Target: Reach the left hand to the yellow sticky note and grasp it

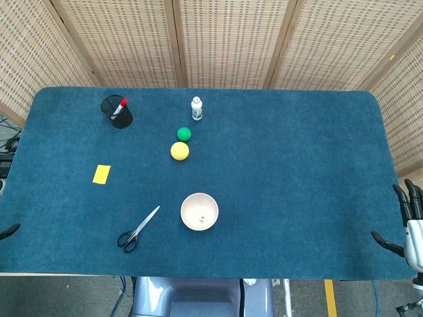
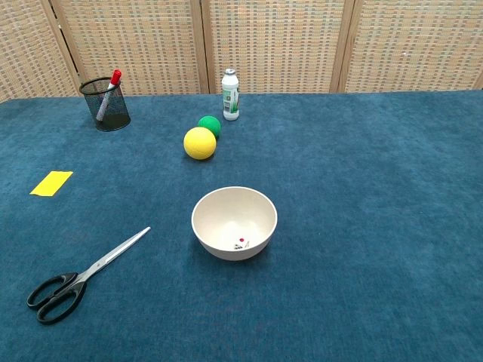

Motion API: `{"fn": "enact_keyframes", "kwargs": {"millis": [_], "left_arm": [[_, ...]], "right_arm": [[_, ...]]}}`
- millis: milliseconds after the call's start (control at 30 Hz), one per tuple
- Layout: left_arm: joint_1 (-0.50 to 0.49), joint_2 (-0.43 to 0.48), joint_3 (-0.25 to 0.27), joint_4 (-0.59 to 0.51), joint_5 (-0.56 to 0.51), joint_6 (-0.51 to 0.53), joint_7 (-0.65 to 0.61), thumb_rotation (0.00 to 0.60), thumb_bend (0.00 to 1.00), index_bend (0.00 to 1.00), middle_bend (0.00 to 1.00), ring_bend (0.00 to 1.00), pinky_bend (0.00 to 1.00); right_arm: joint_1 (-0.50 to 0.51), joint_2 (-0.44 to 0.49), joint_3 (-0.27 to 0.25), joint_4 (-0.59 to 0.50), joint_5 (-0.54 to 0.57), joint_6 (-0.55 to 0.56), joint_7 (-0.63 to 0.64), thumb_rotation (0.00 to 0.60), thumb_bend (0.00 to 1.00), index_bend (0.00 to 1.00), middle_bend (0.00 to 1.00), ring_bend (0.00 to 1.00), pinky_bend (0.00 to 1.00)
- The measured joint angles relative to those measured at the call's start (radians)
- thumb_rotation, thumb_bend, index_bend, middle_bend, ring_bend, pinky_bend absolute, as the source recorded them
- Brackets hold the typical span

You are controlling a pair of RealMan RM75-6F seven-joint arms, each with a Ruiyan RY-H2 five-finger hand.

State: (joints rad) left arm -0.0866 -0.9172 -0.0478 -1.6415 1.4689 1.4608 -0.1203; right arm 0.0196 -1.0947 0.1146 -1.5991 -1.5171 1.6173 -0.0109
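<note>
The yellow sticky note (image 1: 101, 174) lies flat on the blue table cloth, left of centre; the chest view shows the same sticky note (image 2: 51, 182) near its left edge. Of my left hand (image 1: 8, 231) only a dark tip shows, at the left border of the head view by the table's front corner, well to the left of and nearer than the note. How its fingers stand is hidden. My right hand (image 1: 408, 224) hangs off the table's front right corner, fingers apart and holding nothing. The chest view shows neither hand.
Black-handled scissors (image 1: 137, 230) lie in front of the note, with a white bowl (image 1: 199, 211) to their right. Behind are a yellow ball (image 1: 180, 151), a green ball (image 1: 184, 134), a small white bottle (image 1: 196, 109) and a black mesh pen cup (image 1: 117, 111).
</note>
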Motion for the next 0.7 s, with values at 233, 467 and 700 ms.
{"fn": "enact_keyframes", "kwargs": {"millis": [233,467,700], "left_arm": [[-0.013,-0.011,0.000,0.011,-0.006,-0.028,0.010,0.600,0.00,0.00,0.00,0.00,0.00],[-0.073,-0.057,-0.015,0.067,-0.020,-0.120,-0.003,0.600,0.00,0.00,0.00,0.00,0.00],[-0.205,-0.179,-0.067,0.166,-0.095,-0.292,0.042,0.600,0.12,0.08,0.00,0.00,0.00]], "right_arm": [[0.002,0.000,-0.004,-0.002,-0.002,-0.007,0.000,0.600,0.00,0.00,0.00,0.00,0.00],[0.006,0.001,-0.004,-0.004,0.000,-0.018,0.005,0.600,0.00,0.00,0.00,0.00,0.00],[0.022,-0.006,-0.003,0.005,0.019,-0.057,0.011,0.600,0.00,0.00,0.00,0.00,0.00]]}}
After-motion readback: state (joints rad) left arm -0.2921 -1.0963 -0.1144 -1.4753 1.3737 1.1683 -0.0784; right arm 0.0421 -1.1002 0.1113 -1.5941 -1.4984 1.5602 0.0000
